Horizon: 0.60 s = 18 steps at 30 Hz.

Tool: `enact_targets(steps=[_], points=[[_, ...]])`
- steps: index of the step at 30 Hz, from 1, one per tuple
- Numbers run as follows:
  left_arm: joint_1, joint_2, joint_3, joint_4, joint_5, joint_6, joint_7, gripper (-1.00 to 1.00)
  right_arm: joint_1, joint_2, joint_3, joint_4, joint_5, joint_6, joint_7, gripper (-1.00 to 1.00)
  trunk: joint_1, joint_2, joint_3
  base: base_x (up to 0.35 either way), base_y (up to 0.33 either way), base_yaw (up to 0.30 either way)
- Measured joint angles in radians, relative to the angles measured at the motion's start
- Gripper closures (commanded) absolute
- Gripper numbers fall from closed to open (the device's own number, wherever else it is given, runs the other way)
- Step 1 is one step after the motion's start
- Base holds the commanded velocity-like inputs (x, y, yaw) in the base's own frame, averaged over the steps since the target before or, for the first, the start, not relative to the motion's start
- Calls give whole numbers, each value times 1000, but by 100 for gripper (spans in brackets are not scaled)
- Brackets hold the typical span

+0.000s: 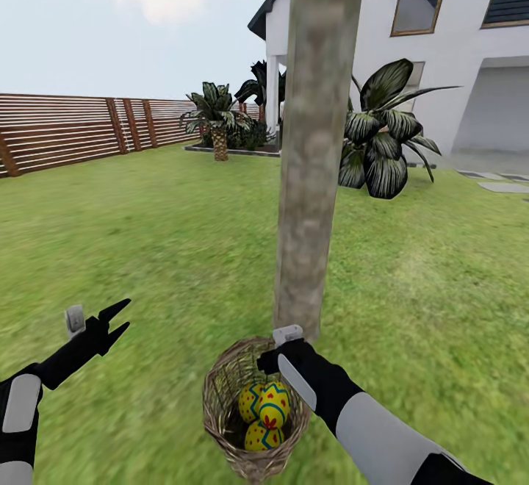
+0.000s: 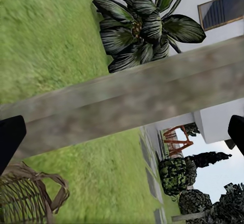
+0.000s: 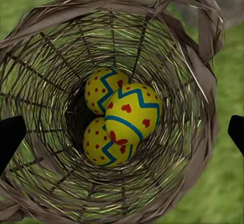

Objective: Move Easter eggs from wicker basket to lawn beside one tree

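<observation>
- Our left gripper hangs low over the lawn on our left side with its jaws spread apart and nothing between them; in the left wrist view its dark fingertips sit at opposite edges of the picture.
- Our right gripper is at the far rim of the wicker basket, pointing down into it. In the right wrist view its fingertips stand wide apart, released, on either side of the basket's mouth.
- The three Easter eggs all lie in the bottom of the basket, touching one another; the one with red hearts rests on top of the other two.
- The basket sits on the grass just in front of the tree, whose pale mottled trunk rises right behind it.
- Beyond the trunk we see a broad-leaved striped plant, a white house, and a slatted wooden fence along the left.
</observation>
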Motion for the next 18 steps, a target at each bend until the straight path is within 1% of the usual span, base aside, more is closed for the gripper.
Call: enact_targets(steps=[18], points=[[0,1,1,0,0,0,0,-100,0,0,0,0,-2,-6,1,-100,69,-126,-56,0,0,0]])
